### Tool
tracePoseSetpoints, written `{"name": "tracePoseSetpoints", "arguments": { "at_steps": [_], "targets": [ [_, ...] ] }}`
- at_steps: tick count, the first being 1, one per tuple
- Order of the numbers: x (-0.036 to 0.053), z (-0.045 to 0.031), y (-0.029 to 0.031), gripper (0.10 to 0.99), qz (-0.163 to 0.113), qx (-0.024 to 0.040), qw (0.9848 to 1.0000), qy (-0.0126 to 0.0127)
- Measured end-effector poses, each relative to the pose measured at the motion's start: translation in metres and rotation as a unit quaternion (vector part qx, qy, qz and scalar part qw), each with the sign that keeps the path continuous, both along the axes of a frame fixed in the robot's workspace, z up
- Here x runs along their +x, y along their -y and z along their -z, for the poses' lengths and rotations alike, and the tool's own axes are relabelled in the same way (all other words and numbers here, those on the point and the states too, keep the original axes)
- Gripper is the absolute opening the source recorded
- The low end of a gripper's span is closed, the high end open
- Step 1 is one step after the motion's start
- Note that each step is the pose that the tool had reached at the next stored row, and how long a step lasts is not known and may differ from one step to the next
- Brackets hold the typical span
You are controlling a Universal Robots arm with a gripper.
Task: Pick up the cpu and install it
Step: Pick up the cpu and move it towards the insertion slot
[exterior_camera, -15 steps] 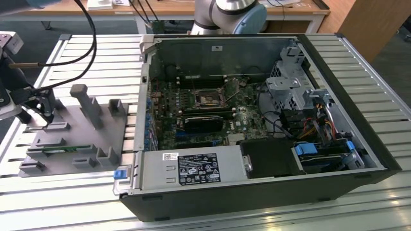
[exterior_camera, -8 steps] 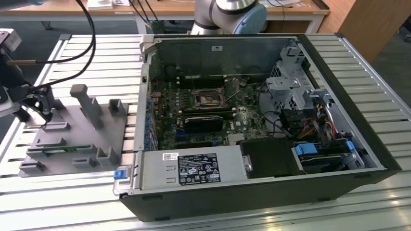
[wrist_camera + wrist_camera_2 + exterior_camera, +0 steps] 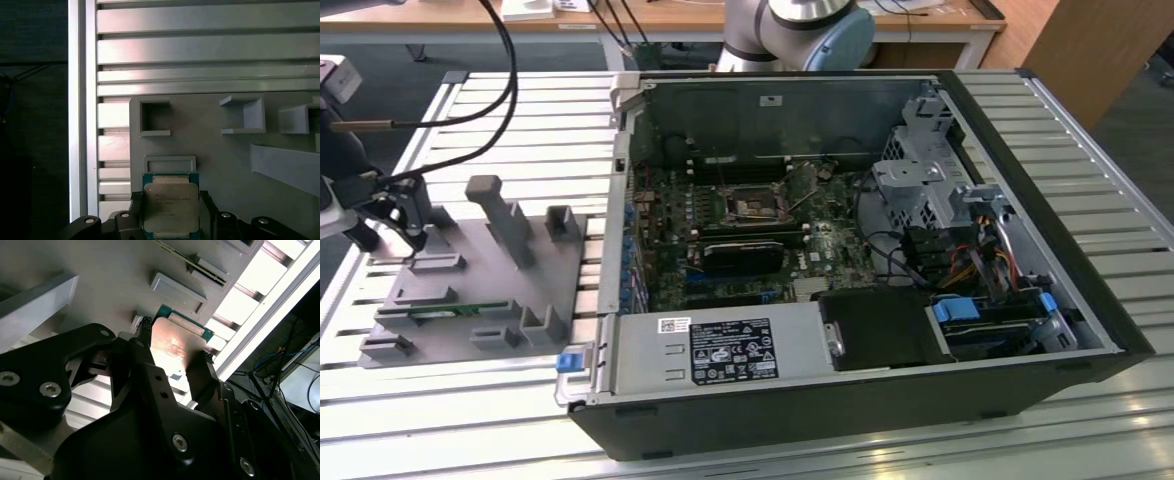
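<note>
Gripper: the arm's gripper (image 3: 408, 238) is hanging over the grey parts tray (image 3: 507, 292), which sits on the slatted metal table (image 3: 520, 120) at the exterior view's left.
Grip: in both wrist views its two black fingers (image 3: 136, 205) are pressing on opposite edges of the cpu, with the jaws drawn in narrow to the chip's own width.
Cpu: the cpu (image 3: 171, 209) is sitting square between the fingertips with its silver top turned toward the first wrist view and its green border showing. In the second wrist view its lid (image 3: 172, 342) is catching the light.
Lift: whether the chip is clear of the tray cannot be told.
Tray: a shallow rectangular pocket (image 3: 170, 163) is lying just beside the chip, and a green memory stick (image 3: 443, 316) is resting in a slot nearer the tray's front.
Socket: the square socket (image 3: 758, 207) is waiting on the motherboard inside the open computer case (image 3: 854, 425).
Relation: the socket is lying well apart from the gripper, toward the exterior view's right, beyond the case's side wall.
Progress: judging by the grip, the pick-up is under way and the install is not yet done.
</note>
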State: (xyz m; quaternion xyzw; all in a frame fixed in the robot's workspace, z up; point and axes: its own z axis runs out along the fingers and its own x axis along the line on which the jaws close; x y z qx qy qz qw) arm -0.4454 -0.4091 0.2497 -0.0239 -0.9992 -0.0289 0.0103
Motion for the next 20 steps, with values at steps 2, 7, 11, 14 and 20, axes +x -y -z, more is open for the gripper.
{"name": "tracePoseSetpoints", "arguments": {
  "at_steps": [2,7,11,14,20],
  "targets": [
    [0.0,-0.0007,0.0,0.529,0.0,0.0,1.0,0.0],
    [0.0,-0.0024,0.0,0.529,0.0,0.0,1.0,0.0],
    [0.0,-0.0037,0.0,0.529,0.0,0.0,1.0,0.0],
    [0.0,-0.0048,0.0,0.529,0.0,0.0,1.0,0.0],
    [0.0,-0.0079,0.0,0.529,0.0,0.0,1.0,0.0]
  ]
}}
